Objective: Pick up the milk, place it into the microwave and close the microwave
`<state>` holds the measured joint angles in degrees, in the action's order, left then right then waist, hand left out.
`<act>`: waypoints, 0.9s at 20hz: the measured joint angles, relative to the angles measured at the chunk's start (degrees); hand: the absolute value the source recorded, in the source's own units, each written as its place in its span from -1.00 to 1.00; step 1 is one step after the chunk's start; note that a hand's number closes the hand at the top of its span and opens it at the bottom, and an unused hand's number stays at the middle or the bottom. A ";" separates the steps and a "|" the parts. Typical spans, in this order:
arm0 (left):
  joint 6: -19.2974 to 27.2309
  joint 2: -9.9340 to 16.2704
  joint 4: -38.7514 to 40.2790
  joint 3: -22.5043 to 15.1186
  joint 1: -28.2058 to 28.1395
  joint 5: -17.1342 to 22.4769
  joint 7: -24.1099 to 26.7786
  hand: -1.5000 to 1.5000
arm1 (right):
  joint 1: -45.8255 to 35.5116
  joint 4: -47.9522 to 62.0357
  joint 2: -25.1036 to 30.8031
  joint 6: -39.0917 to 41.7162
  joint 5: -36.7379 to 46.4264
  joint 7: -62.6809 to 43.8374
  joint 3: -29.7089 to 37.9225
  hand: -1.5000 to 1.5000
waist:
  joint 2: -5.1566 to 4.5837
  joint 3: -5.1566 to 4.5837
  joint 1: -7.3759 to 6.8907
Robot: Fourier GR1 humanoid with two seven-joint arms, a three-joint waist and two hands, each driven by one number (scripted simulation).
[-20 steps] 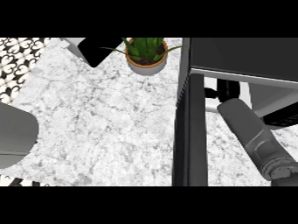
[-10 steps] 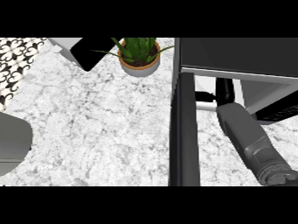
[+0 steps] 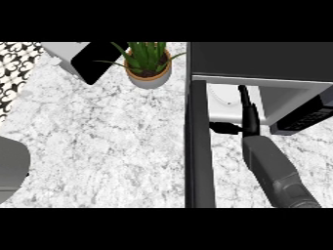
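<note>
The right hand (image 3: 247, 114) reaches into the open microwave (image 3: 270, 63), its fingers extended far into the cavity over its white floor; whether they grasp the milk cannot be told. The microwave door (image 3: 197, 146) stands open, projecting near over the marble table (image 3: 104, 141). A potted plant (image 3: 149, 66) stands far left of the microwave.

A kitchen is showing here: a marbled grey-white surface (image 3: 111, 146) is carrying a black microwave (image 3: 270, 61) with its door (image 3: 197, 146) standing open, a potted green plant (image 3: 149, 66) is sitting beside it, and patterned black-and-white tiling (image 3: 3, 78) is lining the far left edge, possibly a backsplash
</note>
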<state>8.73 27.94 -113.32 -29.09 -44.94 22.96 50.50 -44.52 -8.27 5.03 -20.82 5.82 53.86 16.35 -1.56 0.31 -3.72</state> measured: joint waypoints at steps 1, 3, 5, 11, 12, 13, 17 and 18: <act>0.17 -0.04 -0.29 -0.14 -0.24 -0.07 -0.09 -1.00 | 1.19 -0.04 -0.16 0.90 -0.25 1.08 0.23 -1.00 | 0.11 -0.02 0.22; 0.31 -0.14 -0.29 -0.51 -0.90 -0.30 0.11 -1.00 | 2.99 -0.27 0.05 2.41 -0.54 2.70 0.49 -1.00 | 0.36 -0.06 0.66; 1.13 -0.13 -1.55 -1.01 -1.30 -0.67 -0.92 -1.00 | 4.25 -0.70 -0.25 3.40 -0.89 3.83 0.74 -1.00 | 0.56 -0.08 1.13; 2.70 -0.36 -1.92 -2.17 -1.83 -2.14 -2.26 -1.00 | 9.81 -2.79 -0.37 9.08 -1.27 6.65 0.18 -1.00 | 1.19 -0.20 2.41; 2.92 -0.60 -1.60 -2.57 -1.76 -2.62 -2.19 -1.00 | 10.24 -3.31 -0.66 9.74 -1.28 6.56 -0.09 -1.00 | 1.28 -0.23 2.58; 3.00 -0.67 -1.28 -2.95 -1.74 -3.02 -2.18 -1.00 | 10.76 -3.73 -0.53 11.07 -1.27 6.52 -0.37 -1.00 | 1.38 -0.26 2.67; 4.25 -1.41 -0.18 -4.53 0.03 -5.04 -4.21 -1.00 | 14.54 -7.00 -0.24 15.48 -0.88 7.05 -2.13 -1.00 | 1.93 -0.44 3.41; 4.01 -0.84 -0.18 -4.04 0.61 -4.81 -5.09 -1.00 | 15.70 -8.03 0.18 16.31 -0.88 7.18 -2.46 -1.00 | 2.01 -0.47 3.54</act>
<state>12.75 27.10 -113.50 -33.13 -44.33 18.14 45.41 -28.82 -16.30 5.22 -4.51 4.94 61.04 13.89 0.44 -0.16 -0.17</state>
